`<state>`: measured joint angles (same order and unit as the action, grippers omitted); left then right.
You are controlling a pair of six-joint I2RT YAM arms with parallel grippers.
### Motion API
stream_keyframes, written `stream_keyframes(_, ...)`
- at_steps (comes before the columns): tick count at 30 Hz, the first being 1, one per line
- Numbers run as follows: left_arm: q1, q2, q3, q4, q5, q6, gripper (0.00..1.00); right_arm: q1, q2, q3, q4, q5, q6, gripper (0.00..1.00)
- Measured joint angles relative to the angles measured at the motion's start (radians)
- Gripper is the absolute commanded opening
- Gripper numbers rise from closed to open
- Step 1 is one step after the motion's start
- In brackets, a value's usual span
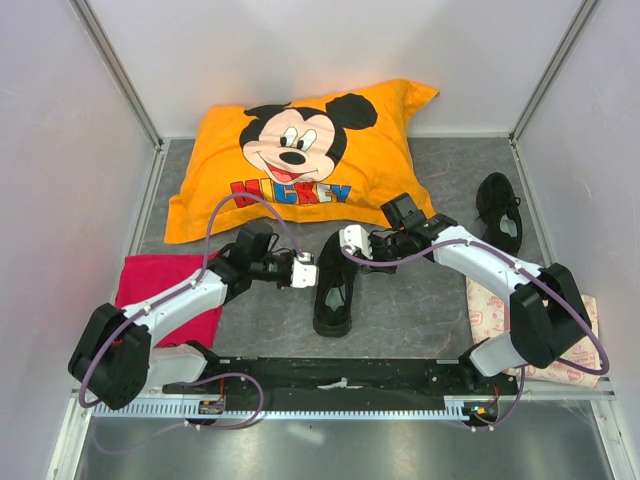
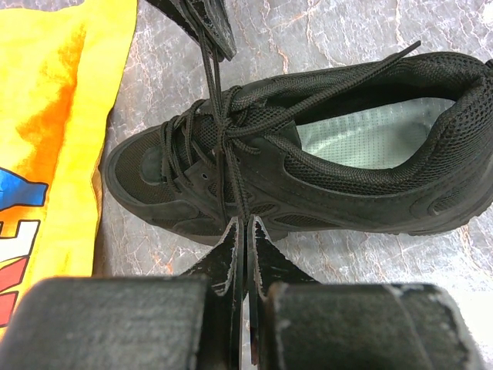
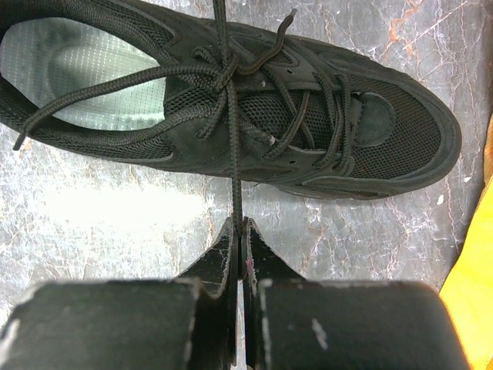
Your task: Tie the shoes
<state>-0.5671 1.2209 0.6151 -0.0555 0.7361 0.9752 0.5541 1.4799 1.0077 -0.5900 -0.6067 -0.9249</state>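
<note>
Two black shoes seen on the grey counter (image 1: 420, 300), the near shoe (image 1: 335, 290) taken as the landmark throughout.

Farthest left of the near shoe, found a red cloth (image 1: 160, 285) lying flat beneath the left arm (image 1: 190, 295). Traced that arm rightward to its tip, just beside the near shoe's left flank. Saw the left jaws pressed shut on the left lace strand (image 2: 225, 166), drawn straight from the crossing over the tongue.

Behind the near shoe, noted an orange Mickey pillow (image 1: 300, 160) close to the toe. Found the near shoe itself upright on its sole, toe toward the pillow, heel toward the arm bases, pale insole (image 2: 370, 135) showing through the opening. Saw the laces crossed above the tongue, with a loose end draped across the collar and over the insole.

Just beside the near shoe's right flank, saw the right jaws clamped shut on the right lace strand (image 3: 233, 166), likewise stretched straight out from the same crossing. Traced the right arm (image 1: 480, 255) away to the right of the near shoe.

Well apart to the right of the near shoe and farther back, found the second shoe (image 1: 500, 210), touched by neither arm. Right of the near shoe and nearer the arm bases, noted a pale patterned cloth, partly hidden beneath the right arm's elbow.
</note>
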Motion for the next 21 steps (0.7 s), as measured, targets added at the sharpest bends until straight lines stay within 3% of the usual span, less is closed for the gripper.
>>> stream_keyframes(21, -0.011, 0.000, 0.009, -0.031, -0.001, 0.008, 0.02, -0.008, -0.002, -0.013, 0.014, -0.013, -0.009, 0.00)
